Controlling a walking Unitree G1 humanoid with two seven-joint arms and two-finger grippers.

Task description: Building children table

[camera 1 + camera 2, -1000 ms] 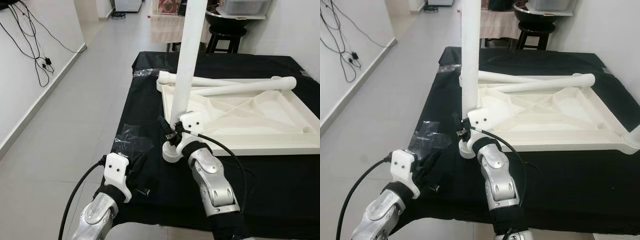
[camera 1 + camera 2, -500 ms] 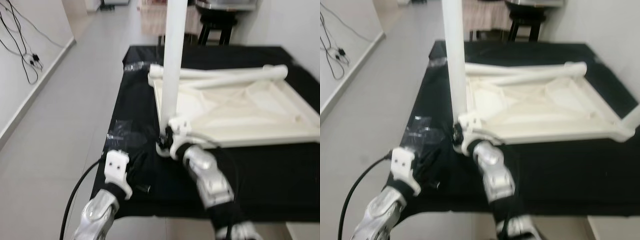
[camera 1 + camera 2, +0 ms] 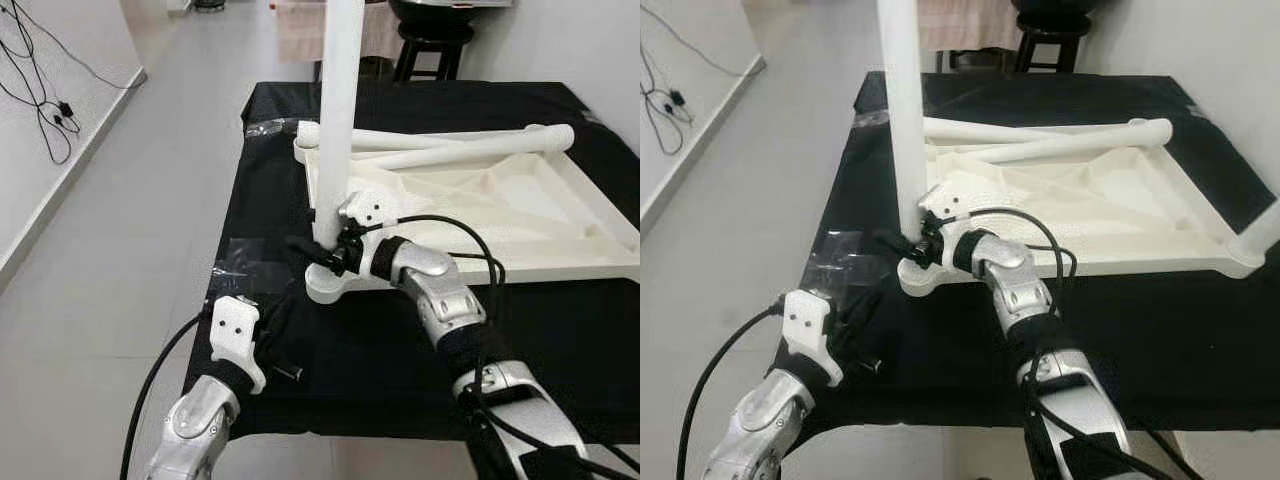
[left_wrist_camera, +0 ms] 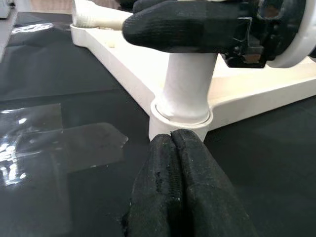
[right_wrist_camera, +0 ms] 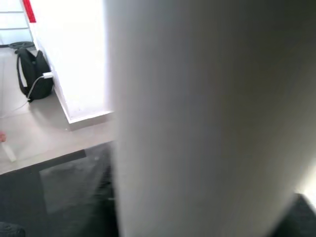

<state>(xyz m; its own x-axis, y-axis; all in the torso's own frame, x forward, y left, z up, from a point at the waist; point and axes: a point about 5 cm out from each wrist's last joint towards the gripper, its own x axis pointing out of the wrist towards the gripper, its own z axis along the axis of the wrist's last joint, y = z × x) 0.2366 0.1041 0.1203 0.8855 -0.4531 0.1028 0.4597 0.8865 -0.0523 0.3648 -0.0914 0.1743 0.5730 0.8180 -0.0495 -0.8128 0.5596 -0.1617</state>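
Leg (image 3: pixel 335 120) standing upright in the near corner socket of the upturned white tabletop (image 3: pixel 520 215).
Your right gripper (image 3: pixel 318 250) is clasping its base, apparently closed on it; your left gripper (image 4: pixel 177 148) is resting pinched shut just before the socket.

We get bright, even indoor light in both eye views, sharp, with soft shadows. Glare hits the plastic wrap (image 3: pixel 258 258) on the black worktop (image 3: pixel 380 350). Right wrist view is badly defocused, the white leg (image 5: pixel 197 118) too close.
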